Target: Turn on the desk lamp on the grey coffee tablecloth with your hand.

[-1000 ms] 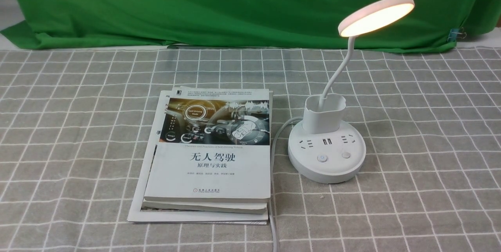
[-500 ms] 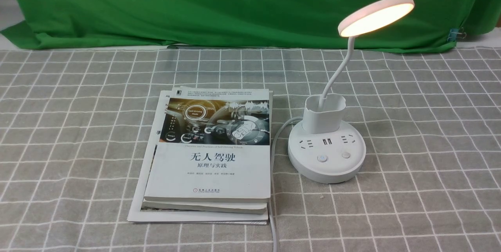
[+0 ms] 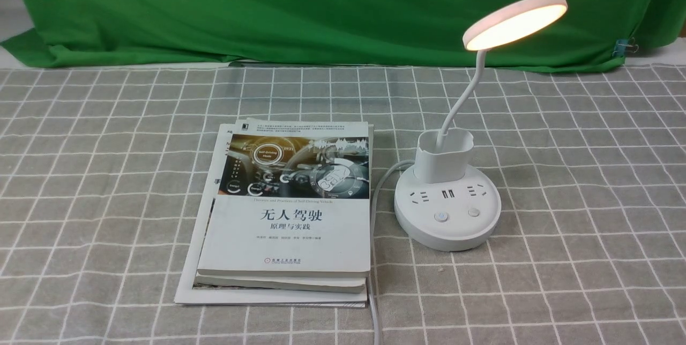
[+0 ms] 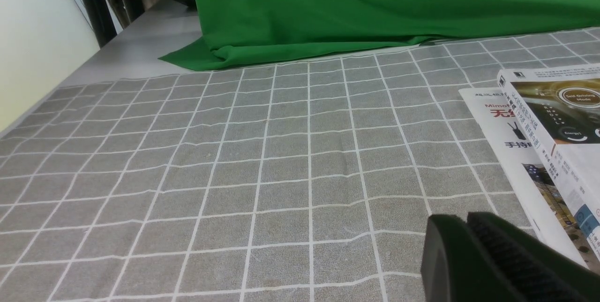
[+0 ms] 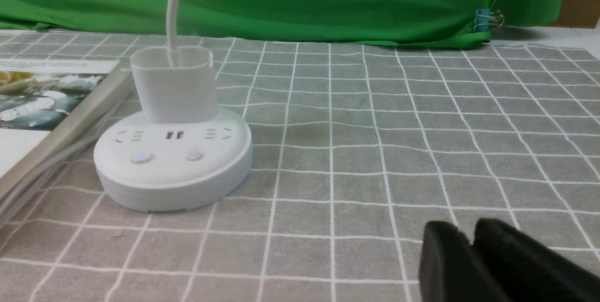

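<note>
Lamp [image 3: 513,22] glows, stands upright on grey tablecloth [image 3: 579,259], right of books [image 3: 289,243]. Switching-on looks done; I judge nothing left but parking arms. Left hand [image 4: 464,220] clenched, grasping nothing. Right hand [image 5: 468,234] blurred; can't tell whether clenched.

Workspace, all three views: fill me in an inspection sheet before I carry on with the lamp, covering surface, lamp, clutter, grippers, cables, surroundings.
Surface: grey checked tablecloth, lightly creased; small speck in front of the lamp.
Lamp: upright, disc head lit; base flat on the cloth.
Clutter: stacked books left of the lamp.
Left gripper: fingertips together, nothing seen in them.
Right gripper: blurred, can't tell whether fingertips are together, nothing seen in them.
Cables: pale cable from the base, running between books and lamp.
Surroundings: green backdrop behind, blue clip at its right.
</note>
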Action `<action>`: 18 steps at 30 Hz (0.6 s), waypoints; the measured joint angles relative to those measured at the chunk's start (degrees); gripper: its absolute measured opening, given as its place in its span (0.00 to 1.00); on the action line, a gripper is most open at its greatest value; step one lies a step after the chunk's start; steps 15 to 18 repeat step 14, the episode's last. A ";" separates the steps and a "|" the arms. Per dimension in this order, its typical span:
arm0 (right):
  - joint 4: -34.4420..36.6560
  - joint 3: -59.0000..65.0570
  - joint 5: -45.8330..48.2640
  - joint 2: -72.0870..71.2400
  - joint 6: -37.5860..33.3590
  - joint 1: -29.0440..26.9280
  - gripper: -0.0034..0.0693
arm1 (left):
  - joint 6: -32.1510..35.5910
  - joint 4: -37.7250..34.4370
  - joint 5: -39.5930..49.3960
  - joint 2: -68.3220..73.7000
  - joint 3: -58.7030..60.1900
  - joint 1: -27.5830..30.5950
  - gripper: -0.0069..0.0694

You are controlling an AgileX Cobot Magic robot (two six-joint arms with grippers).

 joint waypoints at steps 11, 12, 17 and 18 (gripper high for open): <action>-0.05 0.00 0.00 0.00 0.00 0.00 0.27 | 0.00 0.00 0.00 0.00 0.00 0.00 0.12; -0.05 0.00 0.00 0.00 0.00 0.00 0.28 | 0.00 0.00 0.00 0.00 0.00 0.00 0.12; -0.05 0.00 0.00 0.00 0.00 0.00 0.29 | 0.00 0.00 0.00 0.00 0.00 0.00 0.12; -0.05 0.00 0.00 0.00 0.00 0.00 0.29 | 0.00 0.00 0.00 0.00 0.00 0.00 0.12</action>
